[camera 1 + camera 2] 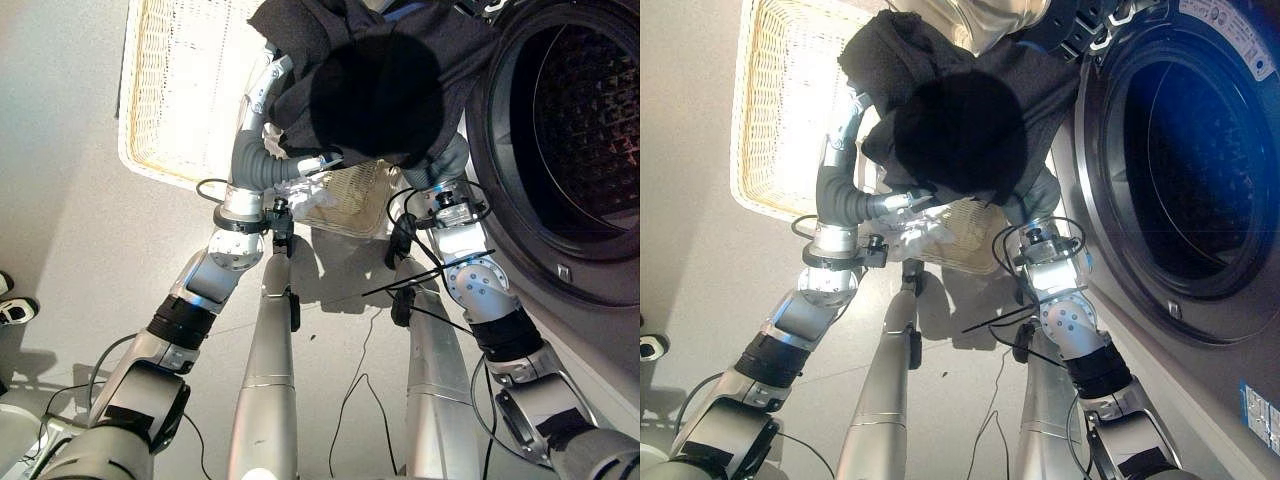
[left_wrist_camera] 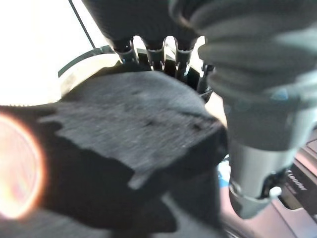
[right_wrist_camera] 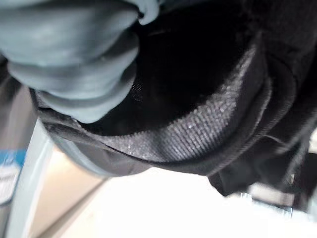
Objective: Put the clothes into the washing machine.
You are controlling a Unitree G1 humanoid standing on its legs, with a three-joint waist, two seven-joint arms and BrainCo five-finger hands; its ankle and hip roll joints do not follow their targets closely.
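Now we hold the dark clothes (image 1: 370, 90) bundled at upper centre, left hand (image 2: 153, 49) behind them, right hand (image 3: 74, 59) buried, neither grip readable, so we should swing them right, clearing the rim of the washing machine (image 1: 500, 200), into the drum.

Head pair downward; wrist cameras against dark cloth (image 2: 133, 144).

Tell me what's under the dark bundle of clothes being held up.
Under the dark clothes both arms reach up; the wicker basket sits on the floor below. The cloth hides the right hand's fingers. The left hand shows at the cloth's edge, its fingertips buried in it.
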